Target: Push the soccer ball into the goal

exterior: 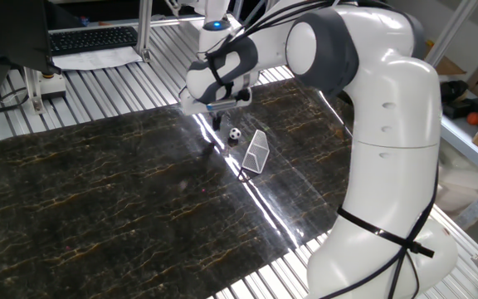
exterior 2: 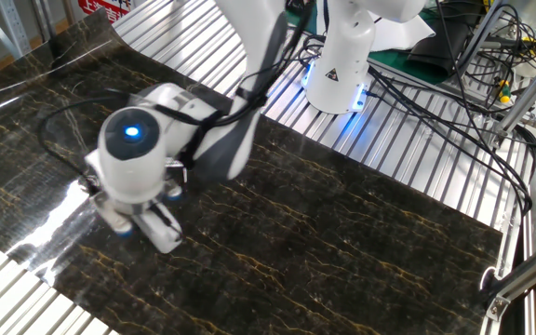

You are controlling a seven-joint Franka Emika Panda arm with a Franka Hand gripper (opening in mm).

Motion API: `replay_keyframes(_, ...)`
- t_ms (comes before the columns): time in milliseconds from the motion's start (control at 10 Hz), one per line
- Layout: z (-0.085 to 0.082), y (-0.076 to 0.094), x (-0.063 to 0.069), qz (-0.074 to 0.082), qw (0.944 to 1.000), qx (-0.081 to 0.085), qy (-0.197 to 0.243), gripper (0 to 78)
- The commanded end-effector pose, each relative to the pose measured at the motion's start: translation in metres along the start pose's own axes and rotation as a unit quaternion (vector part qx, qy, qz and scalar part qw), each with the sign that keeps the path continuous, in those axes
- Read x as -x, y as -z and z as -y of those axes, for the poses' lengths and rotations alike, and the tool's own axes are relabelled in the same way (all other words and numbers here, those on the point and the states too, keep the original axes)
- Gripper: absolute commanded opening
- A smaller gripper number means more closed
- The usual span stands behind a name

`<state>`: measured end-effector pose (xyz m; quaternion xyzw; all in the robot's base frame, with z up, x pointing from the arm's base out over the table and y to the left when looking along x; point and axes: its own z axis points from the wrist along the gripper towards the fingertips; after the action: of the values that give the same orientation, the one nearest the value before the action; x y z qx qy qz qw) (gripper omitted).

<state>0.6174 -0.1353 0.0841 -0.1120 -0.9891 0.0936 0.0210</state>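
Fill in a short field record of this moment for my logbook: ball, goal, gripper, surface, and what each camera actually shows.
ball: soccer ball on the dark mat, left of the goal, apart from it
goal: goal, white frame with mesh, on the mat
gripper: gripper low over the mat, just left of the ball; jaws shut; contact cannot be told
surface: dark marbled mat on a slatted metal table
one fixed view: shows ball, goal and gripper
the other fixed view: arm's wrist hides ball and goal
task state: ball not yet in goal
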Motion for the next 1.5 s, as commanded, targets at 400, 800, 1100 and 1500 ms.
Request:
replay_keyframes(400,0.023,-0.011,0.031,0.026,0.9975,-0.041,0.051,1.2)
replay_keyframes(800,0.022,-0.017,0.025,0.003,0.9974,-0.046,0.056,1.2)
replay_keyframes(1100,0.022,-0.017,0.023,0.001,0.9963,-0.060,0.061,1.2)
replay_keyframes(1500,0.026,-0.015,0.011,-0.015,0.9946,-0.080,0.063,1.2)
